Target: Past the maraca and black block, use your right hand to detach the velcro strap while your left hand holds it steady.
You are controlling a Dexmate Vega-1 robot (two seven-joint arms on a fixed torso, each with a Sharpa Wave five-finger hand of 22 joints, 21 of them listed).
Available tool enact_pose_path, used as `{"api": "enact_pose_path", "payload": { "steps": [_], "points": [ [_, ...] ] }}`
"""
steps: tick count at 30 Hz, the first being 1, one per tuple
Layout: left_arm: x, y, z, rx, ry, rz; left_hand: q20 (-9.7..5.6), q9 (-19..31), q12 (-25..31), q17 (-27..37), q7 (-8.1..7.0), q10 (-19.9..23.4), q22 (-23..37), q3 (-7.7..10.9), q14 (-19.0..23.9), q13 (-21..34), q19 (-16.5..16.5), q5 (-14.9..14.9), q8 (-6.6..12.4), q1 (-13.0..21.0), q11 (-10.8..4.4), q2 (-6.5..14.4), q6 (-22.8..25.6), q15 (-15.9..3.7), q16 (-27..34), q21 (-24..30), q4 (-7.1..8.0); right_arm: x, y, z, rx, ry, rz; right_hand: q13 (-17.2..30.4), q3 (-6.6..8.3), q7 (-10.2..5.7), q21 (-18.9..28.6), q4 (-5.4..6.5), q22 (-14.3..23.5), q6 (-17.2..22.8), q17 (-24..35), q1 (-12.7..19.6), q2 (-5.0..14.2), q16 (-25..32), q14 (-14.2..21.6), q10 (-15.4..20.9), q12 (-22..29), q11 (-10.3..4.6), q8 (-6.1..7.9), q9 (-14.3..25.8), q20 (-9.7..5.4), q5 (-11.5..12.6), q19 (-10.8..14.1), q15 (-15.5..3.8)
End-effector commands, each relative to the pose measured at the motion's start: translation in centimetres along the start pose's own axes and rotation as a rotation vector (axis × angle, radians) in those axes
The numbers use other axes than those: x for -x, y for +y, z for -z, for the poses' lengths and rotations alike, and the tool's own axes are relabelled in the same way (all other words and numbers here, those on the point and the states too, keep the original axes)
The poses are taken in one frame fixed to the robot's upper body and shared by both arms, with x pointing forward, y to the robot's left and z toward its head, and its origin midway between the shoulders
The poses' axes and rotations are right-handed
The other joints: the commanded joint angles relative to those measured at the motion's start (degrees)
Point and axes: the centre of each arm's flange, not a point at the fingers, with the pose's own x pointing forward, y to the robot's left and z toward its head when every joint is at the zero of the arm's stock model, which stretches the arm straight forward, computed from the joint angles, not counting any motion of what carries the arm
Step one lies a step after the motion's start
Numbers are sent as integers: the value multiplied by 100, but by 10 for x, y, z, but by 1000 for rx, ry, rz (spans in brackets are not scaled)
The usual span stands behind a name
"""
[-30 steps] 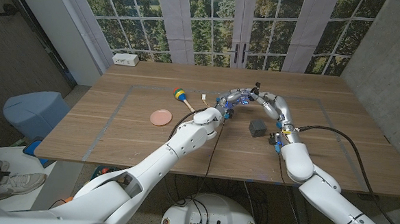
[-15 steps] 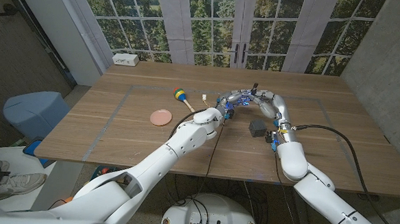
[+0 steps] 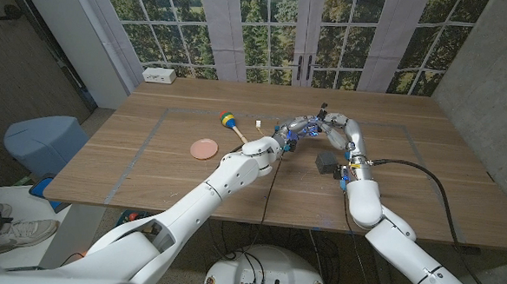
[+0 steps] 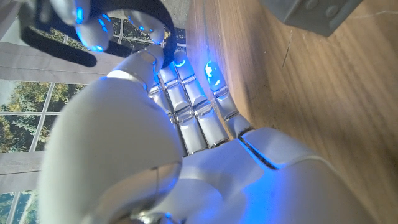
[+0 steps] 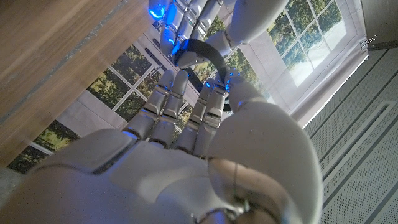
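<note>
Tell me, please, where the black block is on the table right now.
In the head view the black block sits right of the table's centre, tucked against the right arm's forearm, nearer the robot than the two hands, with the maraca far off to its left.

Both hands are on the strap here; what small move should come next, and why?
Probably the right hand closes on the black strap, then the left hand lets go: both hands meet on it above the table, past the block.

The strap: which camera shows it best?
The right wrist view: the black strap curves in plain sight between both hands' fingers. The left wrist view catches a dark band of it past the fingers. In the head view, a black bit of it sticks up above the hands.
</note>
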Motion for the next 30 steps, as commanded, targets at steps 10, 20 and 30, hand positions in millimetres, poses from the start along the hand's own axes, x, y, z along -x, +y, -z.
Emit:
{"api": "enact_pose_path", "payload": {
  "steps": [10, 20, 30],
  "points": [
    [9, 3, -8, -325, -103, 10, 40, 147, -471, -198, 47, -685, 12, -118, -818, 196, -613, -111, -540, -351, -621, 240, -1246, -329, -629, -128, 95, 1, -5, -3, -51, 10, 7, 63, -56, -8, 73, 160, 29, 11, -43, -30, 23, -248, -21, -70, 28, -30, 114, 239, -127, 55, -92, -964],
    [7, -2, -14, -461, -184, 18, 128, -89, -655, -263, -117, -1946, 16, -409, -1386, -110, -788, -518, -1013, -870, -496, 27, -2074, -193, -713, -231, 113, -1, -5, -5, -41, 24, -42, 91, -109, 17, 92, 183, 27, -25, -35, -64, 50, -357, -94, -91, 46, -39, 169, 389, -125, 80, -180, -951],
    [2, -4, -18, -482, -226, 54, 56, -283, -591, -377, -463, -1999, 10, -402, -1338, -303, -710, -730, -921, -1035, -700, 3, -1743, -290, -680, -263, 107, -4, -4, -6, -45, 23, -91, 124, -156, 3, 110, 191, 25, -50, -12, -86, 68, -431, -164, -109, 67, -44, 214, 511, -121, 96, -240, -947]
  ]
}}
